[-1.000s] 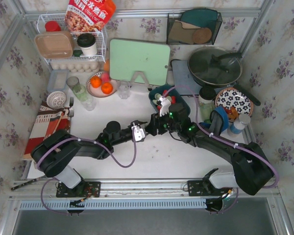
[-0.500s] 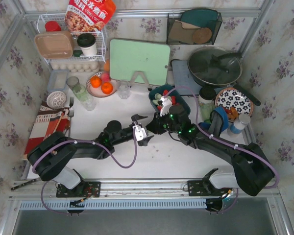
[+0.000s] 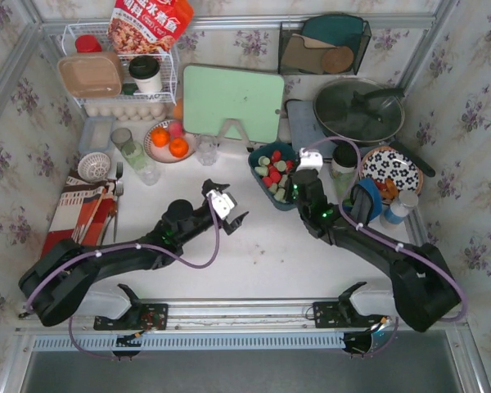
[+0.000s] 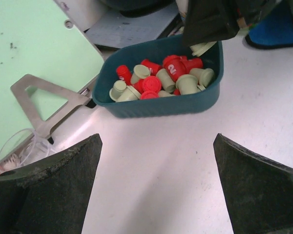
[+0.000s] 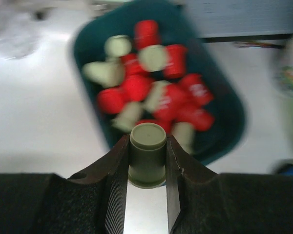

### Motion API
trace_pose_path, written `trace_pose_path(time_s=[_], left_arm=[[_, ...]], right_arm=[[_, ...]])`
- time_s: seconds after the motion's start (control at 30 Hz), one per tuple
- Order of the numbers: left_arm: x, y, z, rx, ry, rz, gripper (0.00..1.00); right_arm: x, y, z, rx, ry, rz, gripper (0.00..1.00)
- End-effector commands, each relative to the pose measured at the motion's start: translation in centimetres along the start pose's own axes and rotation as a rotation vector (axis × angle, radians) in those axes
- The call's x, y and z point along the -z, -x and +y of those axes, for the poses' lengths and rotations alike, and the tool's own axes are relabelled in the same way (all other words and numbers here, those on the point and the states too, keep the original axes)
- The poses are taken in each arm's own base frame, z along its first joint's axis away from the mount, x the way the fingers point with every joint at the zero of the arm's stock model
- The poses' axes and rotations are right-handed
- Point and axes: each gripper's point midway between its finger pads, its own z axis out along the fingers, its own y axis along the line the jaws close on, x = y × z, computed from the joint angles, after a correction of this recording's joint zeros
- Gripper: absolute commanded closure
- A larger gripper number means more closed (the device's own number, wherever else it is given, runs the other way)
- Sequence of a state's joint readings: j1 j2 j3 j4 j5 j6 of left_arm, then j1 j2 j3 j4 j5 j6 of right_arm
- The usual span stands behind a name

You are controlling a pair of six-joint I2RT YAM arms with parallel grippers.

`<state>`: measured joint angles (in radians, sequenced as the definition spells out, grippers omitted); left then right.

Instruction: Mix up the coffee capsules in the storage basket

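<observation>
**A:** Where is the storage basket (image 3: 254,160)?

**B:** Just right of centre in the top view, on the white bench (image 3: 262,254), in front of the pale green cutting board (image 3: 233,102). Red and pale green coffee capsules (image 4: 156,80) lie jumbled inside it.

**A:** Any writing to read?

**B:** In the left wrist view, 1 red capsule (image 4: 173,68) carries a white mark that looks like a 2. Other red ones show white print too blurred to read. The red bag (image 3: 147,23) in the upper left of the top view has white Chinese characters, too small to make out.

**A:** And the grippers?

**B:** The right gripper (image 5: 146,142) pinches 1 pale green capsule (image 5: 147,165) between its fingers, at the basket's near rim. The left gripper (image 3: 227,200) is spread wide with nothing in it, over bare bench to the left of the basket and apart from it.
</observation>
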<state>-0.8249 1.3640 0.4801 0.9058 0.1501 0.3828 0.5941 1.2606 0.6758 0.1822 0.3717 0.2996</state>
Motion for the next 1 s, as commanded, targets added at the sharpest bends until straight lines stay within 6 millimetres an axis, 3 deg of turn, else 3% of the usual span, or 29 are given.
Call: trace_pose_path(time_s=[0.0, 0.17, 0.33, 0.5, 0.7, 0.8, 0.97], left_arm=[[0.8, -0.4, 1.3, 0.145, 0.095, 0.074, 0.01], [1.6, -1.0, 1.8, 0.204, 0.143, 0.123, 0.01], [2.3, -1.3, 2.2, 0.209, 0.180, 0.133, 0.01], [2.6, -0.8, 2.5, 0.209, 0.190, 0.131, 0.01], [3.2, -0.1, 3.0, 0.209, 0.209, 0.125, 0.01], [3.7, 0.7, 3.4, 0.210, 0.219, 0.113, 0.01], [4.8, 1.5, 3.9, 0.215, 0.241, 0.112, 0.01]], right_arm=[[-1.5, 1.4, -8.6, 0.033, -0.368, -0.069, 1.00], [-4.3, -0.5, -10.6, 0.030, -0.378, -0.007, 1.00], [-6.0, -1.0, -10.1, 0.051, -0.323, 0.025, 0.94], [-6.2, -1.7, -10.7, 0.025, -0.352, 0.075, 0.76], [-5.2, -1.3, -9.9, -0.004, -0.310, 0.088, 0.37], [-4.2, -0.2, -9.5, -0.018, -0.291, 0.071, 0.28], [-2.2, 2.6, -9.1, -0.029, -0.262, -0.002, 0.24]])
